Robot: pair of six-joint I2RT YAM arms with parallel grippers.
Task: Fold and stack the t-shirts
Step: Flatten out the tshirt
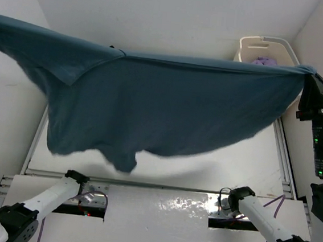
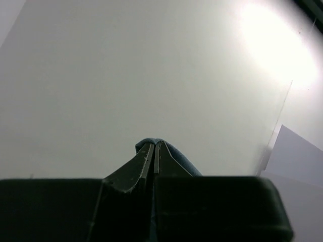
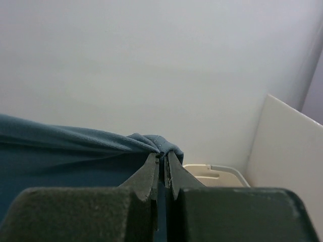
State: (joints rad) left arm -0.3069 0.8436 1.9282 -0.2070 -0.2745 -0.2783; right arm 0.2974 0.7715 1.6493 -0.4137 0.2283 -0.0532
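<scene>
A slate blue-grey t-shirt (image 1: pixel 168 110) hangs spread wide in the air above the table, stretched between both grippers. My right gripper (image 1: pixel 310 77) is shut on its right corner, and the right wrist view shows the bunched hem (image 3: pixel 151 143) pinched between the jaws of that gripper (image 3: pixel 162 157). My left gripper (image 2: pixel 154 147) is shut on a fold of the same shirt (image 2: pixel 174 154). It lies beyond the left edge of the top view. A lavender shirt (image 1: pixel 264 61) lies in the tub. The red and black shirts are out of view.
A cream plastic tub (image 1: pixel 250 48) stands at the back right corner and also shows in the right wrist view (image 3: pixel 217 174). White walls close in on both sides. The white table (image 1: pixel 249 164) lies under the hanging shirt. The arm bases (image 1: pixel 81 185) sit at the near edge.
</scene>
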